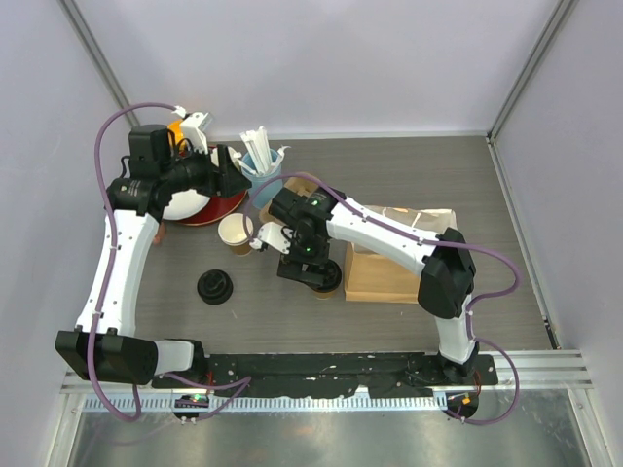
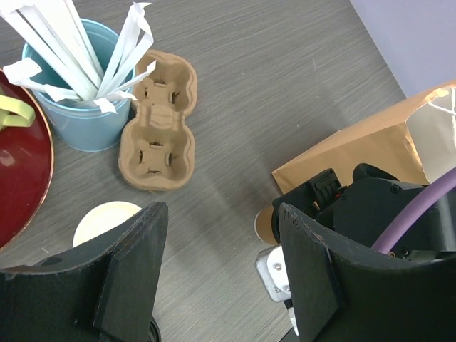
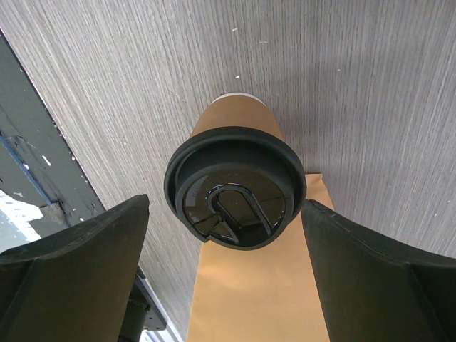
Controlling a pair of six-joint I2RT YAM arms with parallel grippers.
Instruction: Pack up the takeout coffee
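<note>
A kraft cup with a black sip lid (image 3: 235,189) sits between the fingers of my right gripper (image 3: 224,208), which is open around it at lid height. In the top view this cup (image 1: 328,282) is mostly hidden under the right gripper (image 1: 310,265), beside the brown paper bag (image 1: 394,263). A second kraft cup (image 1: 235,233) stands open, cream inside, with no lid; it also shows in the left wrist view (image 2: 107,219). A loose black lid (image 1: 214,286) lies on the table in front of it. My left gripper (image 1: 228,173) is open and empty (image 2: 222,210), above the table.
A two-cup pulp carrier (image 2: 157,121) lies next to the light blue cup of white sticks (image 2: 78,107). A red plate (image 2: 21,171) with a yellow-green mug handle (image 2: 14,112) is at the left. The paper bag (image 3: 263,299) stands open beside the right gripper.
</note>
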